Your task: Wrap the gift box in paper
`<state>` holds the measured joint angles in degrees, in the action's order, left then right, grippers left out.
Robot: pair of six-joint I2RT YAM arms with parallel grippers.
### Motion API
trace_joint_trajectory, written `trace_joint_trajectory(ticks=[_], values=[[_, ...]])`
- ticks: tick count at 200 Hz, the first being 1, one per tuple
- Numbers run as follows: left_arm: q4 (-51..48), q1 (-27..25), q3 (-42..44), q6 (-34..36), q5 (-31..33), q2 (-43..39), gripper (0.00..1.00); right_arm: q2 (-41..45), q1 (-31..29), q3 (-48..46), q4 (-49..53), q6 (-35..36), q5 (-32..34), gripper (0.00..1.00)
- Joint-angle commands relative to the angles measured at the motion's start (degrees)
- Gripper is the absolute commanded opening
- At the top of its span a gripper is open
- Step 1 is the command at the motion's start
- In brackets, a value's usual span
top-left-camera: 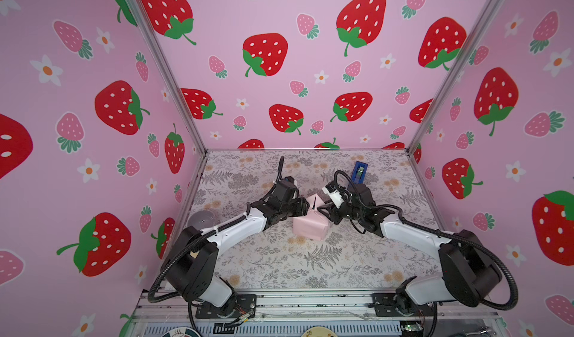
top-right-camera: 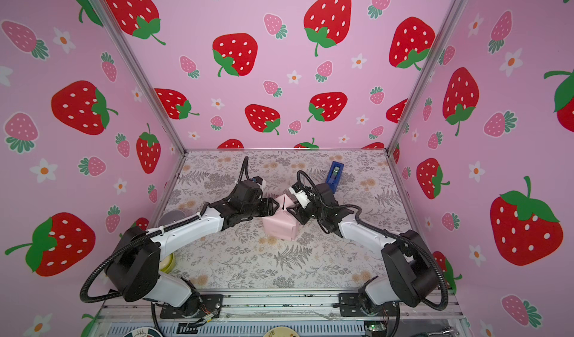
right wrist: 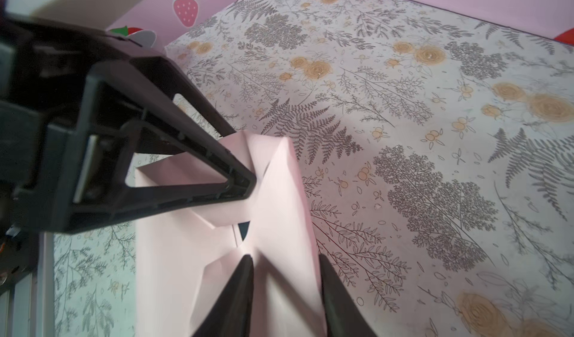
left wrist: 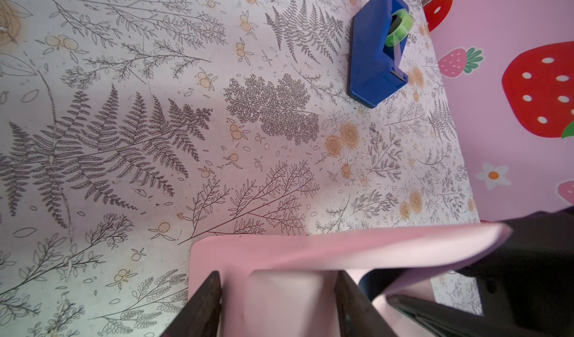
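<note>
In the middle of the worktop (top-left-camera: pixel 310 264) the paper (top-left-camera: pixel 310 228) is sitting pale-pink side out, folded round the gift box (right wrist: pixel 243 229), which is showing only as a dark sliver through a gap in the folds. This is looking like the flap-folding step: left fingers (left wrist: pixel 205 313) are standing apart astride a fold, grip unclear, right fingers (right wrist: pixel 236 295) are sitting spread either side of a crease. Next is calling for pressing those flaps flat.

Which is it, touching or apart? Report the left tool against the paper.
Touching. The left wrist view shows the left tool with fingers pressed against both sides of the paper.
</note>
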<state>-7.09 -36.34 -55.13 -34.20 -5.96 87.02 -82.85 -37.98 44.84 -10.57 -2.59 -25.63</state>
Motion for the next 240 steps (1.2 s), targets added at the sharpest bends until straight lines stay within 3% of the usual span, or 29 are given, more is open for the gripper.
trace_joint_trajectory(ticks=[1, 86, 191, 240], values=[[-12.1, -0.7, 1.3, 2.3, 2.1, 2.6, 0.59, -1.9, 1.0, 2.7, 1.9, 6.6, -8.8, 0.32], [-12.7, -0.9, 0.9, 2.6, 2.4, 2.6, 0.59, -8.0, 1.6, 7.8, 0.9, 4.8, -17.4, 0.26], [-13.2, -0.9, 0.3, 2.8, 2.6, 2.7, 0.59, -10.9, 1.7, 6.6, -7.1, -3.5, -16.1, 0.26], [-13.2, -0.9, 0.2, 2.8, 2.9, 1.8, 0.59, -9.1, 1.7, 4.1, -8.8, -5.1, -14.6, 0.14]])
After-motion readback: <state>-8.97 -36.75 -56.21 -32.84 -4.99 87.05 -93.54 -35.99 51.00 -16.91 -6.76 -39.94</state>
